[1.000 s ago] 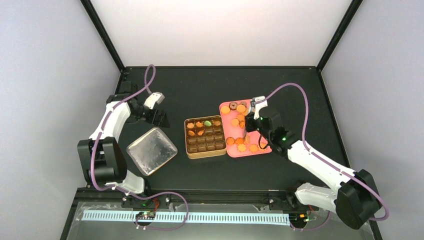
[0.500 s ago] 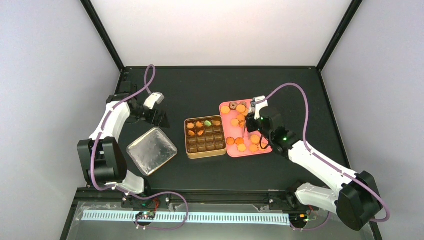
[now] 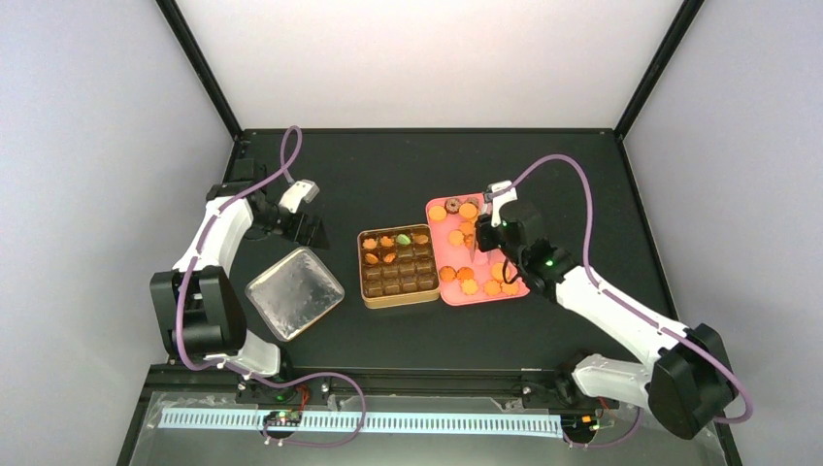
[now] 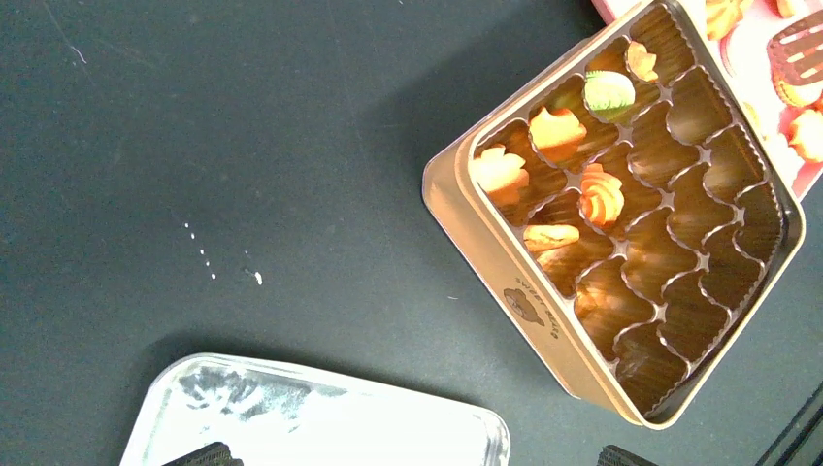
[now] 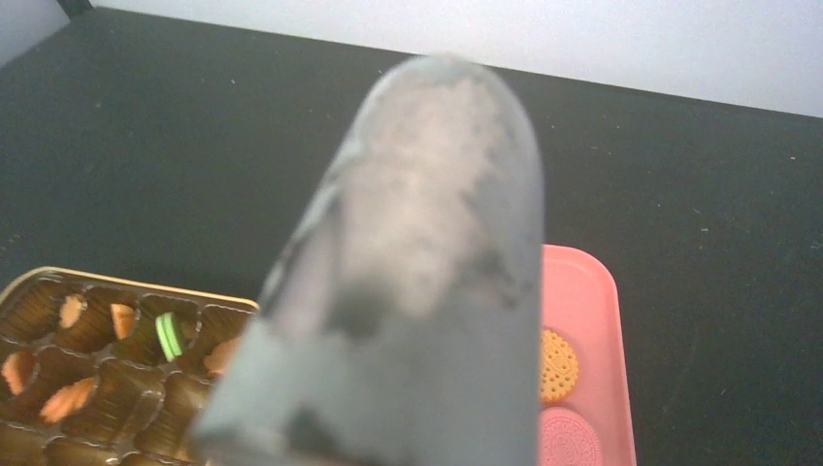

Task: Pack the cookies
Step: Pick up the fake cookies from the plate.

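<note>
Orange cookies [image 3: 470, 285] lie on the pink tray [image 3: 437, 254] just beneath the right end effector [image 3: 487, 240], which grips metal tongs [image 4: 798, 44].

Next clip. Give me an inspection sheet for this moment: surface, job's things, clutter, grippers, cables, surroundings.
Surface: black table, a few white specks.
Job's things: cookies loose on the pink tray; several more, including a green cookie, in the open tin.
Clutter: silver lid left of the tin.
Grippers: left gripper open, empty, by the lid; right gripper over the tray, blurred metal tongs fill its view, jaws hidden.
Cables: purple cable along each arm.
Surroundings: pale walls, black frame posts.
</note>
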Action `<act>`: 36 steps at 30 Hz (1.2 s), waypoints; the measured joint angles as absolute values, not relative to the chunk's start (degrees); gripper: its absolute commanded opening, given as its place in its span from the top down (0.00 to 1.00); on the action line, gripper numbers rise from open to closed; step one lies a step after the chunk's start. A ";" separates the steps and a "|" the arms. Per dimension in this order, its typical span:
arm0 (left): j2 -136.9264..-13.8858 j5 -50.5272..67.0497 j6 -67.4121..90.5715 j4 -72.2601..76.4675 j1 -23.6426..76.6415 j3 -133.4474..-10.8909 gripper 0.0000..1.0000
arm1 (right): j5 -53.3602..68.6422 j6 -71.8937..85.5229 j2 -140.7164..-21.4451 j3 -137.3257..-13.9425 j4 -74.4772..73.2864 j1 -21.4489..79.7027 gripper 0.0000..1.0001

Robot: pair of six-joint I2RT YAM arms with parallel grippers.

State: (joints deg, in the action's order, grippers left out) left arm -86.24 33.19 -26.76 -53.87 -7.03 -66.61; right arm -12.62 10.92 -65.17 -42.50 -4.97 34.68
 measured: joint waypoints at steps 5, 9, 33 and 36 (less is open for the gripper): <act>-86.24 33.15 -26.76 -54.57 -7.03 -66.61 0.01 | -13.02 10.17 -69.19 -43.07 -4.03 34.24 0.66; -86.24 32.99 -26.79 -54.70 -7.03 -66.61 0.01 | -12.84 9.89 -71.61 -43.29 -2.48 33.43 0.65; -86.24 32.97 -26.81 -54.89 -7.03 -66.61 0.01 | -8.49 10.46 -75.66 -43.33 3.38 31.86 0.72; -86.24 32.97 -26.81 -54.89 -7.03 -66.61 0.01 | -8.36 10.68 -74.91 -43.03 3.22 31.79 0.76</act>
State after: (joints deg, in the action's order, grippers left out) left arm -86.24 32.97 -26.81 -54.89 -7.03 -66.61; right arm -8.36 10.68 -74.91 -43.03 3.22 31.79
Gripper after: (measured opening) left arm 0.987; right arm 0.277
